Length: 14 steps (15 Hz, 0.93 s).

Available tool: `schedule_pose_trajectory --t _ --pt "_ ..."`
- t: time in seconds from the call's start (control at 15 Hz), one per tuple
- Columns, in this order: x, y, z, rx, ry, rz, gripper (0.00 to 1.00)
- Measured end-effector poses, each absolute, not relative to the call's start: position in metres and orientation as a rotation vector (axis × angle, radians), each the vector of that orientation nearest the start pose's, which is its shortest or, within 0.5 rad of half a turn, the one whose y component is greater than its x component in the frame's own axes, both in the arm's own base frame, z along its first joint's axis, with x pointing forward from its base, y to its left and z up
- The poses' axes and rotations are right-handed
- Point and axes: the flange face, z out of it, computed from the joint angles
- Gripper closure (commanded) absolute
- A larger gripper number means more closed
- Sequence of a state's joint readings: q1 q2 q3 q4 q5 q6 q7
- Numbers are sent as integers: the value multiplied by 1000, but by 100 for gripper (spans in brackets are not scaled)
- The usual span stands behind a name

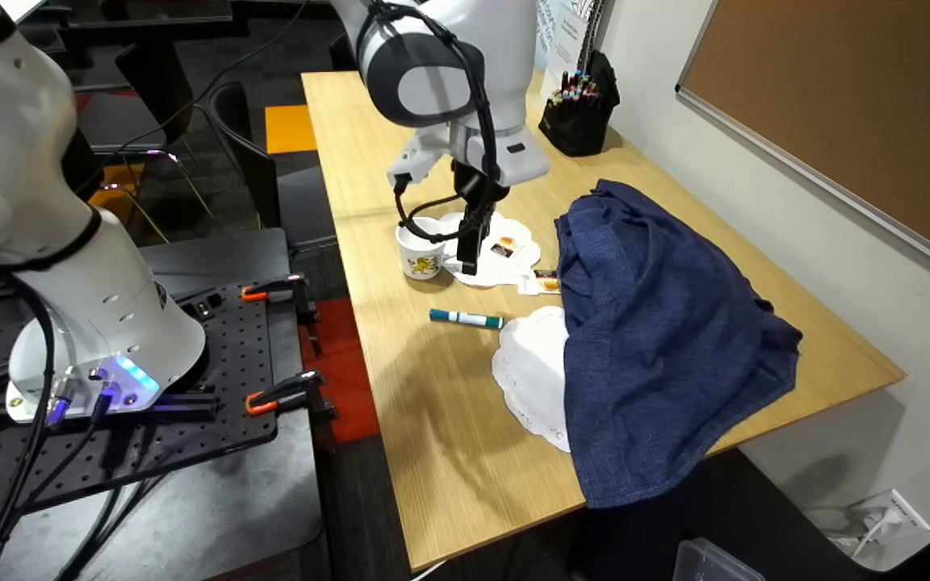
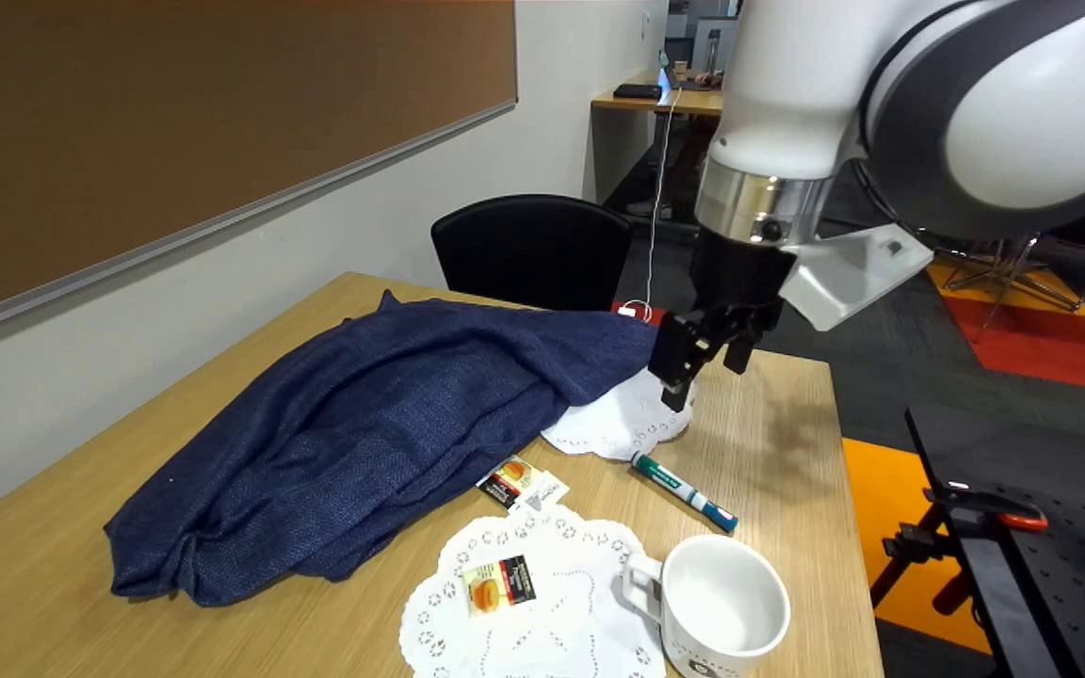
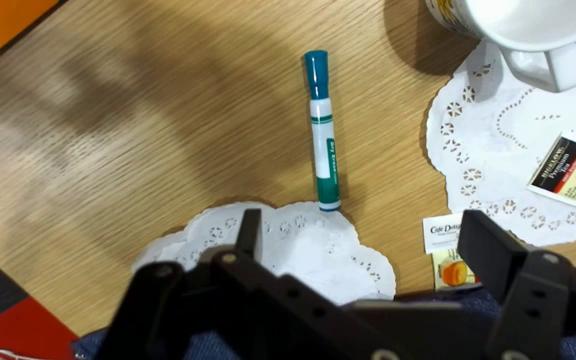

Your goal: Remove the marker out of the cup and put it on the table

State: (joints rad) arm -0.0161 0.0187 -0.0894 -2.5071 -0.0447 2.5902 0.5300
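Capped marker [image 3: 323, 137], seemingly flat on table [image 3: 383, 150]

We note a glossy cup [image 3: 530, 32] at two o'clock, wrist view. The marker [image 3: 323, 132] looks plastic; the table [image 3: 388, 140], grained wood.

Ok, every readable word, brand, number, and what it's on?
"Dry Erase": marker
"BIGELOW Premium Tea": rightmost tea packet, wrist view
"Café Delig…", rest hidden: white sachet
Too small or blurred: finer print on these, second tea packet, cup, papers by the wall
Numbers: none readable
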Motion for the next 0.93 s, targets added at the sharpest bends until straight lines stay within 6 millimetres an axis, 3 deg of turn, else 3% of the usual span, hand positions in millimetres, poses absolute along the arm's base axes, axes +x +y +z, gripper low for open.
schedule_pose_trajectory --t 0.53,0.93 --pt "428 -33 357 -3026 1001 -393 0" --pt "425 -32 355 -3030 1000 -389 0"
